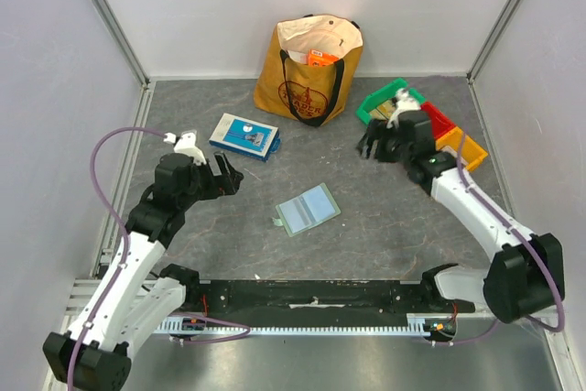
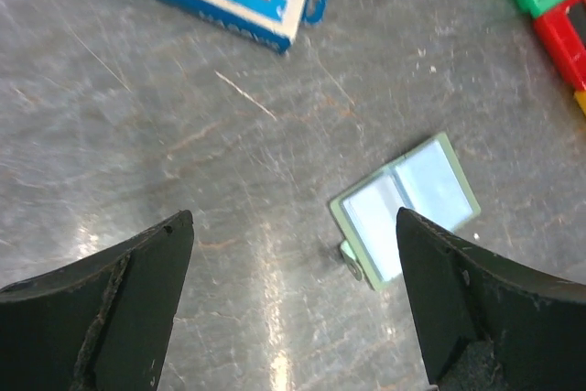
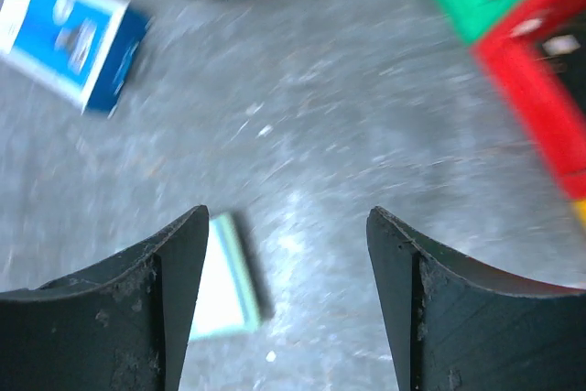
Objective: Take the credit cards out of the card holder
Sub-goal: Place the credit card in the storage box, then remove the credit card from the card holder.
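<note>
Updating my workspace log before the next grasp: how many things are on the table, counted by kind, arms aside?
Card holder: 1
Blue-and-white box: 1
Tote bag: 1
Bins: 3 (green bin, red bin, yellow bin)
Total: 6

Bright even light, right wrist view blurred

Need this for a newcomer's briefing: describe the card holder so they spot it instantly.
Start at the mustard tote bag at the back, then forward to the table centre. The card holder lies open there: pale green with bluish clear pockets, smaller than the blue-and-white box.
</note>
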Robot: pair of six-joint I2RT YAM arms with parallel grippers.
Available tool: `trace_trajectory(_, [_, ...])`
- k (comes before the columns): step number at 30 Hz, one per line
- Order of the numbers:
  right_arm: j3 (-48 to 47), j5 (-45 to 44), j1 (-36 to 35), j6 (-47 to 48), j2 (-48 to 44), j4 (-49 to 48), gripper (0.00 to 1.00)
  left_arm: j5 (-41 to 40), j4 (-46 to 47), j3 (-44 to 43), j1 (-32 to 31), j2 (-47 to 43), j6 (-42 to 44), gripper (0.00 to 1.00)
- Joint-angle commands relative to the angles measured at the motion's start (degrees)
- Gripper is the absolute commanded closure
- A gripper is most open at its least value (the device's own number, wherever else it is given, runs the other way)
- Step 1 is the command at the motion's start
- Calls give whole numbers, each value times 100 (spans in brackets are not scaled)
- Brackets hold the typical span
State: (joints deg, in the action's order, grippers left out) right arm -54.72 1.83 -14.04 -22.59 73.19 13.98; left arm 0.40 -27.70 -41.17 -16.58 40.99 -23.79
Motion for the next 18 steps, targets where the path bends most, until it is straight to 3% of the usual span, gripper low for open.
trace_trajectory(1, [479, 125, -1124, 475, -331, -404, 23, 785, 45, 56, 6, 347, -581, 4])
trace_trajectory(5, [892, -85, -2241, 466, -227, -851, 21, 1067, 221, 345, -205, 646, -986, 5])
trace_trajectory(9, [990, -515, -3199, 562, 230, -1178, 20, 830, 528, 671, -775, 962, -1399, 5])
trace_trajectory(14, [867, -1016, -4043, 720, 907, -1353, 20, 215, 810, 882, -1689, 1419, -1716, 8])
trace_trajectory(18, [761, -1307, -4369, 764, 1294, -1345, 22, 57, 1038, 1067, -1954, 1763, -1909, 13])
